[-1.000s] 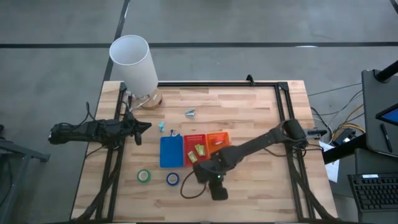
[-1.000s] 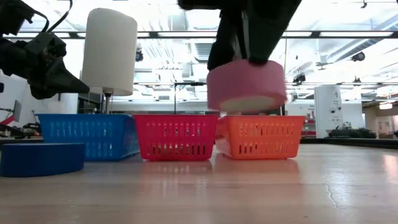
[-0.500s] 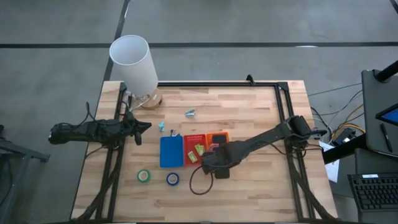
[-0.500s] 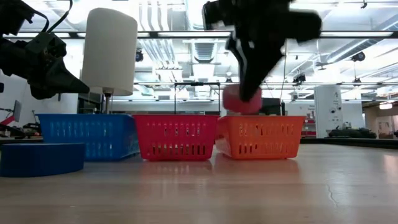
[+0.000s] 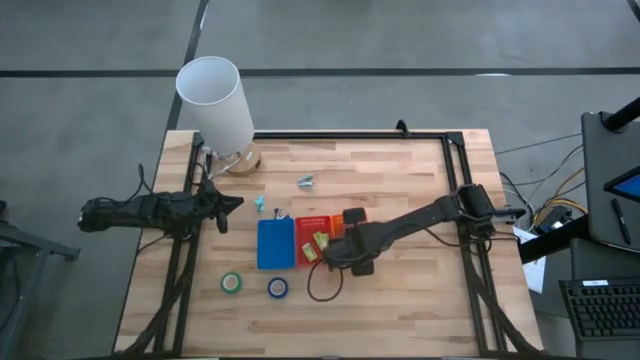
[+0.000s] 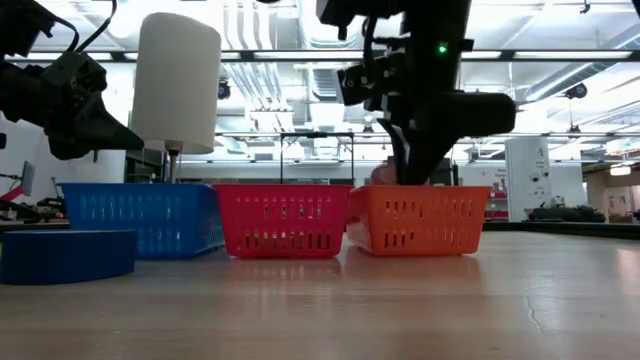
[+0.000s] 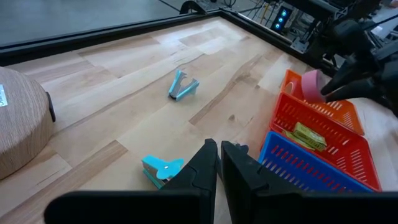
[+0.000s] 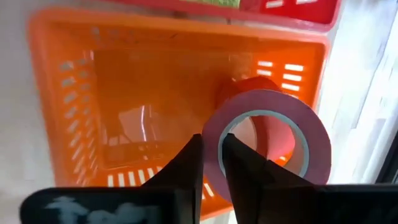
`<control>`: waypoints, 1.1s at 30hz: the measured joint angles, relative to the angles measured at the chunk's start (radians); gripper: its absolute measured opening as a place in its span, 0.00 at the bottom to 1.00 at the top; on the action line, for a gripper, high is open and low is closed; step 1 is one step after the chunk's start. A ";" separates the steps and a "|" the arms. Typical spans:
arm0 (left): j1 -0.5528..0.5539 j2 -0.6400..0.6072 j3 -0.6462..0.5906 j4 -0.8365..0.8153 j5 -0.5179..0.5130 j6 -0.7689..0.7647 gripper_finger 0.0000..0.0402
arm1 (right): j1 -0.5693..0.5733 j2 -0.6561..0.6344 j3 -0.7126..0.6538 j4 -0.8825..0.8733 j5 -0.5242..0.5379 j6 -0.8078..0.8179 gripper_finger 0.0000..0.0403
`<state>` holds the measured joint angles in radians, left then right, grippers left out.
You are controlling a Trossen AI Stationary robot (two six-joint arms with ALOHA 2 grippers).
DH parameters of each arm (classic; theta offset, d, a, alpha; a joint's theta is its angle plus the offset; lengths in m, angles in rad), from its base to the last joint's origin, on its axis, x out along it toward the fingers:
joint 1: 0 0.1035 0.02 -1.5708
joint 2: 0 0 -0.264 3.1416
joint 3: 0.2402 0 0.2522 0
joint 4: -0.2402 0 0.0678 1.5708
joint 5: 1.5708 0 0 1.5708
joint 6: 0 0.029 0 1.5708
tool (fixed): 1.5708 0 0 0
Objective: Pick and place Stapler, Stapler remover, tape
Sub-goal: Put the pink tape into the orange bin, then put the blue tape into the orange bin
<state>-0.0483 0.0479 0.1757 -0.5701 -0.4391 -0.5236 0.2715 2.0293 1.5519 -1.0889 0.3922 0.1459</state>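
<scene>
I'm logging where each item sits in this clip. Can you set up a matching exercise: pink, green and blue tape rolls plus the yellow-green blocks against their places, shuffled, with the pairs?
Things
1. pink tape roll
2. green tape roll
3. blue tape roll
4. yellow-green blocks

Places
A. on the bare table, in front of the blue basket, nearest the table's left edge
B. in the red basket
C. at the right gripper, over the orange basket
D. on the bare table, next to the green roll

Pairs: 1-C, 2-A, 3-D, 4-B
</scene>
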 joint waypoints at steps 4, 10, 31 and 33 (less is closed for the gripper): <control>0.000 0.000 0.000 0.000 0.000 0.000 0.06 | -0.010 0.000 -0.007 0.005 -0.001 0.001 0.18; 0.000 0.000 0.000 0.000 0.000 0.000 0.06 | -0.010 0.000 -0.008 0.018 -0.001 0.003 0.25; 0.000 0.000 0.000 0.000 0.000 0.000 0.06 | -0.011 -0.168 0.073 -0.034 0.000 0.140 0.34; 0.000 0.000 0.000 0.000 0.000 0.000 0.06 | -0.012 -0.193 0.073 -0.007 0.000 0.186 0.33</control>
<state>-0.0486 0.0479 0.1757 -0.5701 -0.4393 -0.5236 0.2600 1.8365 1.6253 -1.0960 0.3923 0.3319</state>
